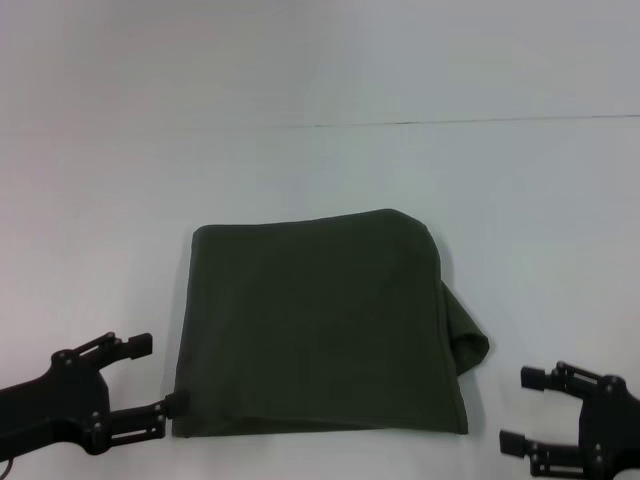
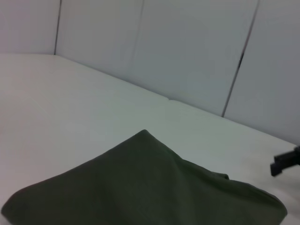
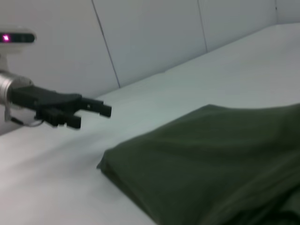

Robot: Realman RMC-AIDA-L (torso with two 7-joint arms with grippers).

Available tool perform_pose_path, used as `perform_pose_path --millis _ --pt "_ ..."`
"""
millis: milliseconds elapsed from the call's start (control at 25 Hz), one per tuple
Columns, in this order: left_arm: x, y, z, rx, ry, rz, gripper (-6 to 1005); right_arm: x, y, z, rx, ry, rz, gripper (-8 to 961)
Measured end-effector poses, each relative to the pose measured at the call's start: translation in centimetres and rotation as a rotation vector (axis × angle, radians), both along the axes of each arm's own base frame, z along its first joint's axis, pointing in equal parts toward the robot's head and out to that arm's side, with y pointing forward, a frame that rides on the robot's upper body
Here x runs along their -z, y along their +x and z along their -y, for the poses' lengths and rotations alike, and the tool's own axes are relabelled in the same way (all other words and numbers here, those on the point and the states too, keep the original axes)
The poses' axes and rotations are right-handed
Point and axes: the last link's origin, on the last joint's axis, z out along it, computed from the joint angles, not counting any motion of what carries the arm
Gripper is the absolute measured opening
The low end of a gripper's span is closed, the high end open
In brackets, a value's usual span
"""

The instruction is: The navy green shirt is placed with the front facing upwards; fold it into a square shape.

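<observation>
A dark olive-green shirt, the navy green shirt (image 1: 320, 325), is seen folded into a rough square at the centre of a white table (image 1: 320, 170) in the head view. No lettering or collar is shown on the upper face. A loose flap of cloth is left sticking out at about 4 o'clock from the square's centre.

The left gripper (image 1: 150, 378) is held at about 8 o'clock from the shirt, its fingers spread apart, with the lower fingertip just beside the shirt's near left corner; contact cannot be told.

The right gripper (image 1: 522, 408) is held at about 4 o'clock from the shirt, apart from the cloth, its fingers also spread and nothing pinched.

A pale panelled wall (image 2: 187, 51) is seen behind the table in the wrist views.
</observation>
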Motion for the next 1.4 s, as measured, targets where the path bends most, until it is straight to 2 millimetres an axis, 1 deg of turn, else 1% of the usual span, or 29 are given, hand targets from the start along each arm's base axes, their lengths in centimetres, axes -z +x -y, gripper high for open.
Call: perform_pose_path --millis 120,280,560,1160,1400 --pt "-0.08 -0.26 0.39 -0.013 0.007 0.013 937 0.53 0.37 0.57 -0.001 -0.006 0.009 942" --pt "-0.03 -0.26 0.74 -0.009 0.002 0.021 937 0.76 0.57 0.73 -0.002 0.001 0.014 941" --pt "-0.02 -0.24 0.81 -0.011 -0.001 0.025 935 0.44 0.55 0.50 0.006 0.039 -0.005 942" --pt "0.40 0.15 0.80 -0.006 -0.013 0.058 935 0.45 0.18 0.26 -0.006 0.052 -0.032 941" --pt "0.46 0.19 0.79 -0.008 -0.014 0.064 935 -0.17 -0.17 0.17 -0.038 0.090 -0.057 941"
